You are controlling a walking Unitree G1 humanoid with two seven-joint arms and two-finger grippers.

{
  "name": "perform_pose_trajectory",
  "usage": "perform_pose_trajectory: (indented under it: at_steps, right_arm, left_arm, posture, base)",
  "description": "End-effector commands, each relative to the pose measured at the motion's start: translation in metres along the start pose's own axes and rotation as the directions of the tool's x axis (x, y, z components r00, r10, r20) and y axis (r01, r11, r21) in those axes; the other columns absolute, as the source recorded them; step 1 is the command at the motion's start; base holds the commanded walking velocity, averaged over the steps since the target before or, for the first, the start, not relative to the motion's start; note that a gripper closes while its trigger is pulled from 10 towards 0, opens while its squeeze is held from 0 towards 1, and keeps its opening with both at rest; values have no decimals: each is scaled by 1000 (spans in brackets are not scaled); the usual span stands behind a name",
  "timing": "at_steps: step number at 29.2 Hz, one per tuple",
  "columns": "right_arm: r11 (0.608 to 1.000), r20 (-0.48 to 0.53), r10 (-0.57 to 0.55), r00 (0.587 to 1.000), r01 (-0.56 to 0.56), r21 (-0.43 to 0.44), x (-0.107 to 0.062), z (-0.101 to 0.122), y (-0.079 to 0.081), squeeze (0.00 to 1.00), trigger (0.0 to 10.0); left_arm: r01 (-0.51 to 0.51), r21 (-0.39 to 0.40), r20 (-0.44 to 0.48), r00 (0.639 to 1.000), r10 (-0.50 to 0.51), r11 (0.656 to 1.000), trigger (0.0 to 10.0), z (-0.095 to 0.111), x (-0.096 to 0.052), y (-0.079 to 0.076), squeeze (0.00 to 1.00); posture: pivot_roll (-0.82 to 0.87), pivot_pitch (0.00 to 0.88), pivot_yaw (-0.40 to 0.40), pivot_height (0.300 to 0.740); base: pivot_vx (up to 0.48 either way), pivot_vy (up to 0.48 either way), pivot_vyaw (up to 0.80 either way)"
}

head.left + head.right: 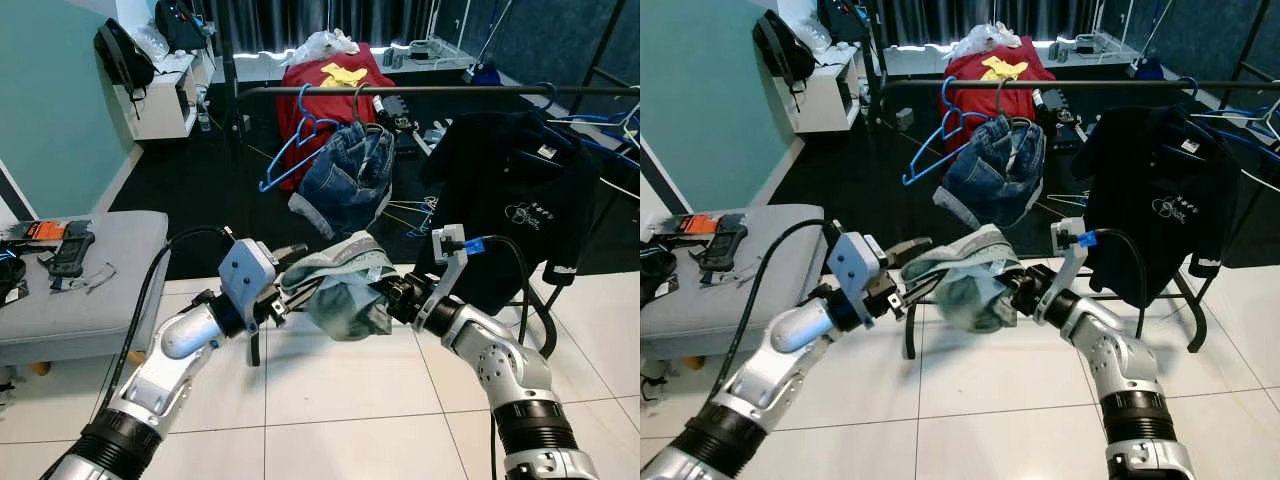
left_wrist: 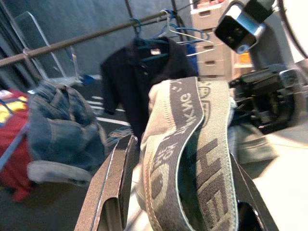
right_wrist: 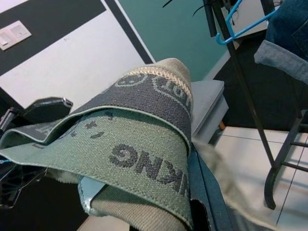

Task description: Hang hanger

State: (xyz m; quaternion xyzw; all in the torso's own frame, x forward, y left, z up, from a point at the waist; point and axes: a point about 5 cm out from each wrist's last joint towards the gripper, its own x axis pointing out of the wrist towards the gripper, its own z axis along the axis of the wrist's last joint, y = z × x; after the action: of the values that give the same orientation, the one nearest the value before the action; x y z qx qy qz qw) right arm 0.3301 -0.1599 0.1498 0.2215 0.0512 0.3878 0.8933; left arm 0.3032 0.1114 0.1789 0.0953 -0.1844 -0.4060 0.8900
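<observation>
Item: a bundled grey-green garment (image 1: 345,285) with a lettered elastic waistband, held in the air between the left hand (image 1: 283,300) and the right hand (image 1: 393,293), its long axis running across from one hand to the other. Only the right hand is clamped on it, left fingers (image 2: 109,185) open around the waistband. The clothes rail (image 1: 420,91) lies ahead and above, nearer the right hand, already bearing jeans (image 1: 350,175) and a black shirt (image 1: 515,190); no hanger can be made out within the garment.
</observation>
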Motion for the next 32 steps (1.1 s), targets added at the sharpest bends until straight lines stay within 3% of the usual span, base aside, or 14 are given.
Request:
perform_pose_trajectory:
  at_steps: [1, 7, 16, 19, 26, 27, 28, 29, 30, 31, 32]
  right_arm:
    - [1000, -13, -2, 1000, 2, 13, -3, -5, -2, 0, 0]
    - [1000, -17, -1, 1000, 1, 13, -3, -5, -3, 0, 0]
    - [1000, -19, 4, 1000, -4, 12, -3, -5, -2, 0, 0]
    - [1000, -20, 7, 1000, -7, 11, -4, -5, -3, 0, 0]
    - [1000, -20, 7, 1000, -7, 10, -4, -5, -3, 0, 0]
    - [1000, -19, 8, 1000, -8, 10, -4, -5, -3, 0, 0]
    - [1000, -19, 8, 1000, -8, 10, -4, -5, -3, 0, 0]
    - [1000, -18, 9, 1000, -9, 9, -4, -5, -3, 0, 0]
    - [1000, -18, 9, 1000, -9, 9, -4, -5, -3, 0, 0]
    - [1000, -17, 9, 1000, -9, 8, -3, -4, -3, 0, 0]
    - [1000, -17, 9, 1000, -8, 8, -3, -4, -3, 0, 0]
  left_arm:
    - [-16, -77, -17, 1000, 15, 997, 10000, -1, -4, 6, 0]
    - [-181, -139, -19, 983, 180, 974, 10000, 1, -2, 26, 0]
    - [-118, -156, -15, 993, 117, 981, 10000, 4, -3, 21, 0]
    - [-34, -155, -35, 999, 29, 987, 10000, 2, -4, 10, 0]
    - [-6, -171, -49, 999, -2, 985, 10000, 0, -5, 4, 0]
    - [-15, -175, -46, 999, 7, 984, 4902, 0, -5, 5, 0]
    - [-15, -175, -46, 999, 7, 984, 4902, 0, -5, 5, 0]
    - [-31, -179, -41, 999, 24, 983, 3725, 1, -5, 7, 0]
    - [-31, -179, -41, 999, 24, 983, 3725, 1, -5, 7, 0]
    - [-30, -176, -41, 999, 23, 984, 6706, 1, -4, 8, 0]
    - [-24, -171, -48, 999, 16, 985, 6706, 0, -5, 7, 0]
  posture:
    - [-91, 77, -5, 740]
    - [-90, 78, -6, 740]
    - [-92, 78, -5, 740]
    - [-92, 79, -6, 740]
    - [-93, 79, -5, 740]
    - [-92, 79, -7, 740]
    - [-92, 79, -7, 740]
    - [-92, 78, -6, 740]
    - [-92, 78, -6, 740]
    - [-92, 78, -6, 740]
    - [-92, 78, -6, 740]
  base:
    - [0, 0, 0]
    - [0, 0, 0]
    - [0, 0, 0]
    - [0, 0, 0]
    - [0, 0, 0]
    - [0, 0, 0]
    - [0, 0, 0]
    - [0, 0, 0]
    - [0, 0, 0]
    - [0, 0, 0]
    - [0, 0, 0]
